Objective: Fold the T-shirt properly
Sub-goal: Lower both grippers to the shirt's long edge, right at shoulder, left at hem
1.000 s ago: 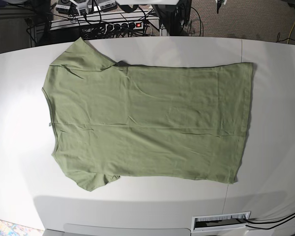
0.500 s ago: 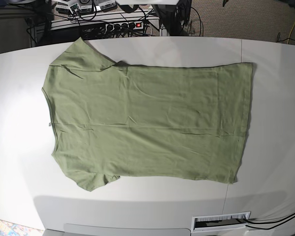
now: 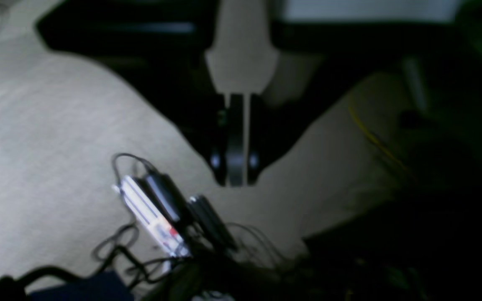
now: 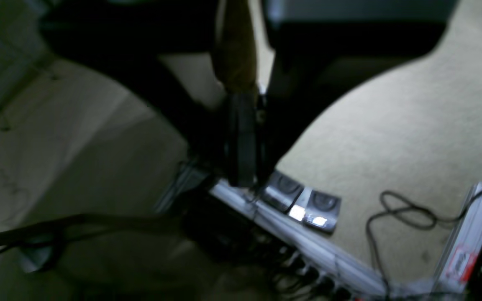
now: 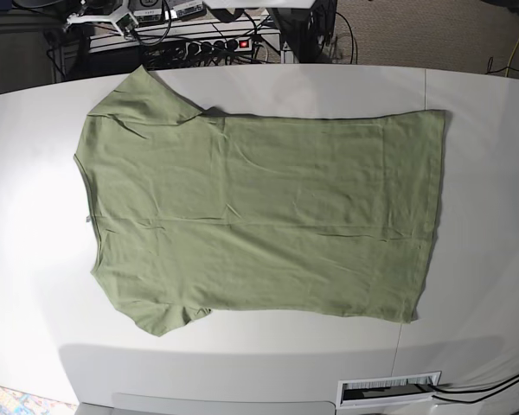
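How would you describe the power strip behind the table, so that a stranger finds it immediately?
Start at the white table where the green T-shirt lies flat. Beyond its far edge, among tangled cables, sits the power strip; its lit red switch sets it apart.

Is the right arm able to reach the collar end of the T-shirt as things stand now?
Probably yes. The T-shirt lies flat on the table with nothing on top or beside it. The right pincer is shut and away from the table, so it must open first.
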You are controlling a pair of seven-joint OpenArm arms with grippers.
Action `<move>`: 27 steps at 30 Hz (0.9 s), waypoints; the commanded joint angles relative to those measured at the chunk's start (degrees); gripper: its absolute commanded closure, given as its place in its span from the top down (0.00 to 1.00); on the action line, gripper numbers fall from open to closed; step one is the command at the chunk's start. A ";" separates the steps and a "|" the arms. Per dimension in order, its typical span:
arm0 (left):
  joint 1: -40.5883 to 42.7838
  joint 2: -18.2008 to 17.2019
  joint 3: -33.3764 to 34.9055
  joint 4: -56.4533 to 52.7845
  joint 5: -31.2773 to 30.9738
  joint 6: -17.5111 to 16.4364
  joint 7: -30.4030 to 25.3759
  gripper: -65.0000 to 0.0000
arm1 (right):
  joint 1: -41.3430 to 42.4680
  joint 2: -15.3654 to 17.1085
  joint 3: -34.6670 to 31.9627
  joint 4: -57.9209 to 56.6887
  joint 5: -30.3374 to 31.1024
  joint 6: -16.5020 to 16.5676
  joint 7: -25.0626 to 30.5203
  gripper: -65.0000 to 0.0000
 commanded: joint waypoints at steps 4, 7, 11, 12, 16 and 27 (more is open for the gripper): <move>1.60 -0.37 -0.13 6.86 4.50 3.28 2.69 0.00 | -3.43 0.48 3.56 7.91 -3.06 -0.20 -1.88 0.00; 1.62 -1.18 -0.13 12.39 7.56 4.52 6.54 0.00 | -4.11 0.66 5.25 13.29 -4.96 -0.17 -4.81 0.00; 1.62 -3.41 -0.13 19.67 10.99 4.50 9.55 0.00 | -4.07 1.79 5.92 19.26 -7.43 -0.20 -7.50 0.00; 1.60 -3.98 -0.13 21.14 11.61 4.50 9.57 0.00 | -4.07 2.03 6.01 20.57 -8.63 -0.20 -8.04 0.00; -0.17 -5.97 -0.13 23.65 13.57 4.50 9.49 0.00 | -4.04 2.36 6.01 24.74 -13.88 -0.20 -10.10 0.00; -13.18 -8.35 -0.11 19.82 13.46 4.33 8.26 0.00 | 0.79 2.34 6.01 27.89 -20.85 -0.22 -12.92 0.00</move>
